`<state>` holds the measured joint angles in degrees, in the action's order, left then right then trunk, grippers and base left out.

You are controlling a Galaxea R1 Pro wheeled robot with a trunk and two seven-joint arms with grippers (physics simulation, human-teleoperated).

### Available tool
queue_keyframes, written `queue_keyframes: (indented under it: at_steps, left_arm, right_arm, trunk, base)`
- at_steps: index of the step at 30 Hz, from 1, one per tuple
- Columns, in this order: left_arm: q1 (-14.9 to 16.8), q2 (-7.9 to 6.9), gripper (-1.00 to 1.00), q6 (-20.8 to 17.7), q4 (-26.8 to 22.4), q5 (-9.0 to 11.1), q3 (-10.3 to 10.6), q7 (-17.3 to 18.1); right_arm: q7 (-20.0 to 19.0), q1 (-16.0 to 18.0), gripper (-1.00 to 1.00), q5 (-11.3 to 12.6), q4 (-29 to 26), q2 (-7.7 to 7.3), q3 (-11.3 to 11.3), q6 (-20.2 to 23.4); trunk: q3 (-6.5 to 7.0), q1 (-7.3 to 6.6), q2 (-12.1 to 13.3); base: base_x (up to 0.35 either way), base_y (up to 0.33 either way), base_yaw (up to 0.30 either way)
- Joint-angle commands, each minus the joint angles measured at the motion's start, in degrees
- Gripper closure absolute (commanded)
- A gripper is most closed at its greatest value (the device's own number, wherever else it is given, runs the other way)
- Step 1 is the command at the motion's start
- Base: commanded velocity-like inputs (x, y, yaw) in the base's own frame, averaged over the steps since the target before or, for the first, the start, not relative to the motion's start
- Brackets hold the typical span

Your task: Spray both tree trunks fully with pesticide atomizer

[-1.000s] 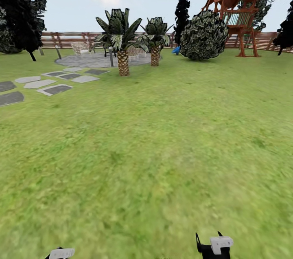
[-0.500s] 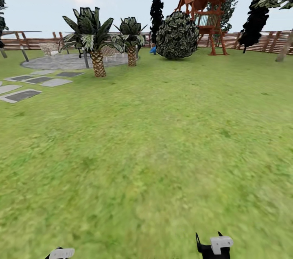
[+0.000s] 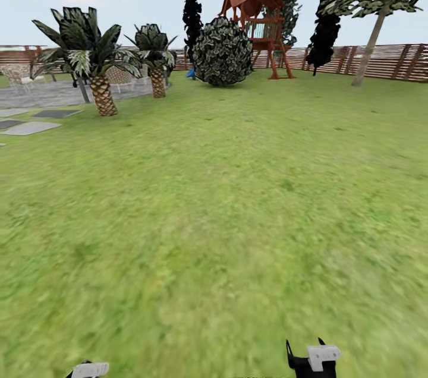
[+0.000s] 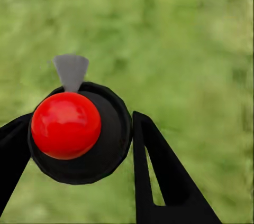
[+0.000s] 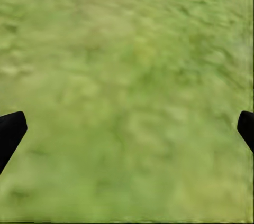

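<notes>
Got the atomizer (image 4: 79,134) clamped in my left gripper (image 4: 74,145), right gripper (image 5: 127,129) spread wide and empty. Tree (image 3: 370,45) sits far off, so no spraying yet.

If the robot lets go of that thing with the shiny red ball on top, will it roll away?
Probably a little. The atomizer looks round: a black body with a glossy red ball on top, so it might roll or tip. Its smooth shine hints it could be slippery between the left gripper fingers. The grass below would likely slow any rolling.
</notes>
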<state>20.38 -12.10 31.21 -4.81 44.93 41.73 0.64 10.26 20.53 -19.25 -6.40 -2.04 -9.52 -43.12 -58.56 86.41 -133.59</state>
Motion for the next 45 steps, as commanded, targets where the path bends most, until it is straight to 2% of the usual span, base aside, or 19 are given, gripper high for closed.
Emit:
queue_keyframes:
  at_steps: [1,45]
  left_arm:
    - [0.01,-0.03,1.0,0.16,-0.03,0.6,0.46,0.06]
    - [0.01,-0.04,1.0,0.16,0.35,0.6,0.37,0.06]
  right_arm:
    - [0.28,0.04,-1.0,-0.61,0.07,0.02,-0.32,-0.12]
    - [0.27,0.04,-1.0,-0.61,0.07,0.02,-0.32,-0.1]
  trunk:
    - [-0.05,-0.01,-0.02]
    - [-0.05,-0.01,-0.02]
  base:
    - [0.0,-0.27,-0.3]
    - [0.002,-0.27,-0.3]
